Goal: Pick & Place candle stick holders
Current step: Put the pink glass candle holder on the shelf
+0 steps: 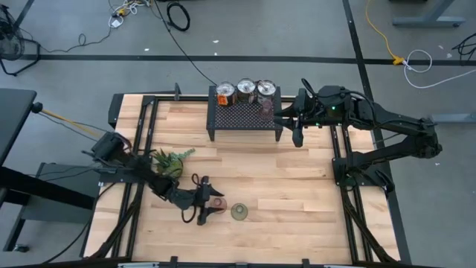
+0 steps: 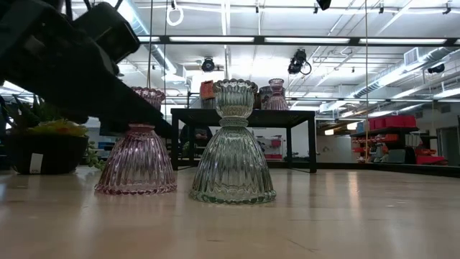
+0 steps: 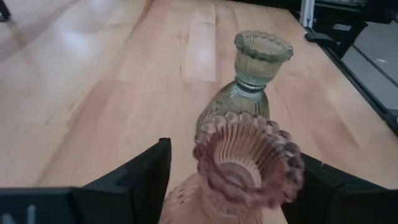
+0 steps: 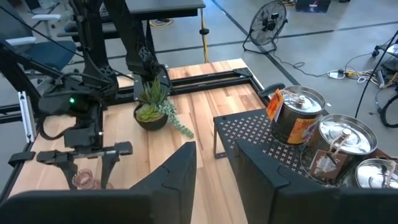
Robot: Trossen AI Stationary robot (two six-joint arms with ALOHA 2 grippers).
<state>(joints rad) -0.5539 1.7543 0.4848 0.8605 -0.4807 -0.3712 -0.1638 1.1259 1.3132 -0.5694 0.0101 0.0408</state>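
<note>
Two glass candle stick holders upright on the tabletop (image 1: pixel 297 186) near its front edge: pink holder (image 3: pixel 239 163) between the spread fingers of the left tool (image 1: pixel 210 208), not pinched; olive holder (image 1: pixel 239 211) just beside. Three silver tins (image 1: pixel 246 90) and another pinkish cup (image 1: pixel 266 110) on the black mesh stand (image 1: pixel 242 115). Right tool (image 1: pixel 294 123) at the stand's end, narrowly parted, empty.

ribbed pink glass holder (image 2: pixel 136 162) at lower left of the low view, ribbed olive-green glass holder (image 2: pixel 233 147) at centre. shiny silver tins (image 1: pixel 246 91), the left tin (image 1: pixel 225 93) marked orange, on a black mesh stand (image 1: pixel 238 114) at upper centre. spiky green plant (image 1: pixel 169 161), pale striped wood table (image 1: pixel 297 186), dark arms.
</note>
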